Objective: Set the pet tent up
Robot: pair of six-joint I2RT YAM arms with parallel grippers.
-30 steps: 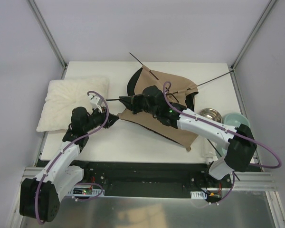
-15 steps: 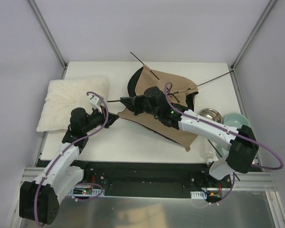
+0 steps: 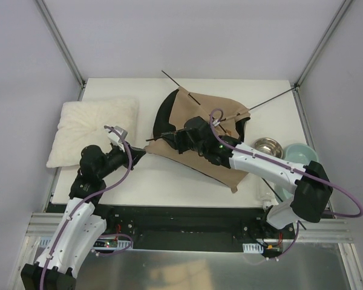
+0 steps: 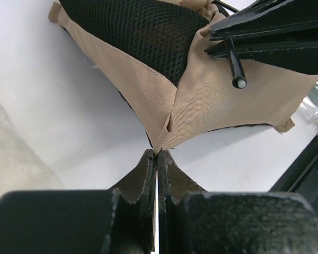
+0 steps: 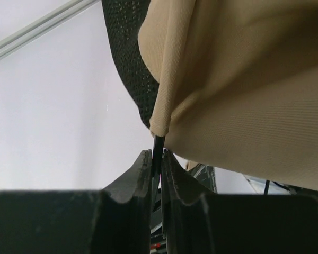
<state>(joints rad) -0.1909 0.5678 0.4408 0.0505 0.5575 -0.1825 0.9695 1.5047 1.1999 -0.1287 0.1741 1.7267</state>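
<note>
The pet tent (image 3: 209,118) lies collapsed mid-table, tan fabric with black mesh lining (image 4: 138,32), and thin black poles (image 3: 271,99) stick out at the back. My left gripper (image 3: 139,153) is shut on the tent's near-left fabric corner (image 4: 164,135), which is pinched right at the fingertips (image 4: 148,159). My right gripper (image 3: 163,134) reaches over the tent's left side, shut on a thin black pole (image 5: 158,144) just where it leaves a tan sleeve (image 5: 160,114). In the left wrist view the right gripper's fingers (image 4: 270,32) hold that pole, its end (image 4: 238,82) showing.
A cream fluffy pillow (image 3: 91,130) lies at the left of the table. A metal bowl (image 3: 268,146) and a pale green bowl (image 3: 297,154) sit at the right, beside the right arm. A black rail (image 3: 187,226) runs along the near edge.
My left gripper closed on the tent's corner and rose a little. The tent's corner stretched after it. The right gripper shifted slightly right with the pole.
</note>
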